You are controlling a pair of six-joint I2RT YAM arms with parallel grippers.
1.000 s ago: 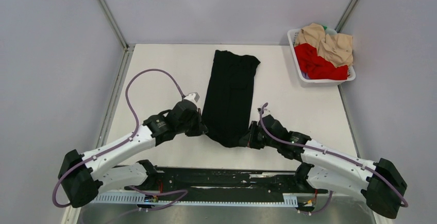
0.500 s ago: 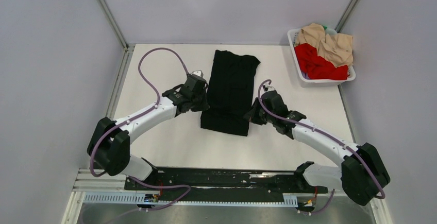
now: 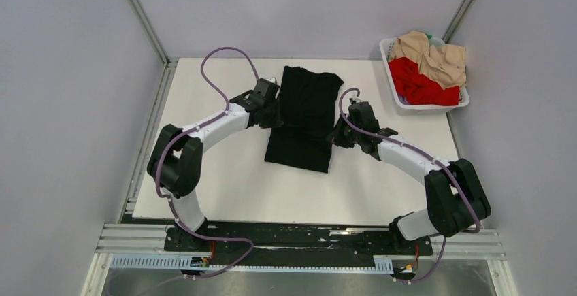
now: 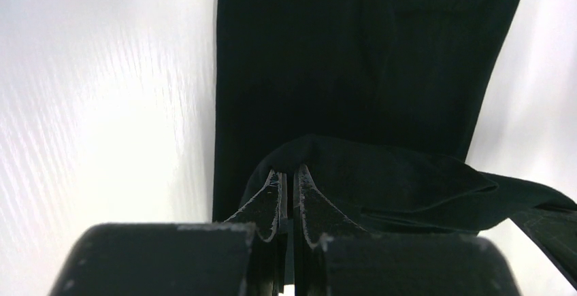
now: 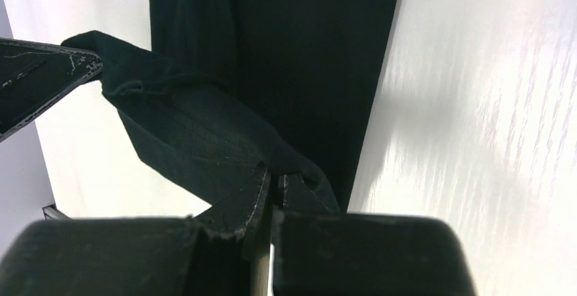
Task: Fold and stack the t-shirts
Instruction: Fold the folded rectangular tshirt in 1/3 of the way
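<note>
1. Top external view: the black t-shirt (image 3: pixel 304 99) lies as a narrow lengthwise strip mid-tabletop (image 3: pixel 224 187), with its near end raised and doubled back over the rest.
2. The left end effector (image 3: pixel 273 116) is pinched tight on the left corner of that raised hem. The left wrist view shows black cloth caught between the closed fingers.
3. The right end effector (image 3: pixel 335 138) grips the opposite corner the same way, clamped narrow on the fabric.
4. Judged from this, the side folds are done and the crosswise fold is half made, not yet laid flat.
5. The red t-shirt (image 3: pixel 418 85) and beige t-shirt (image 3: pixel 439 58) sit crumpled in the basket (image 3: pixel 429 107) at the far right. Neither is folded, and no stack exists yet.
</note>
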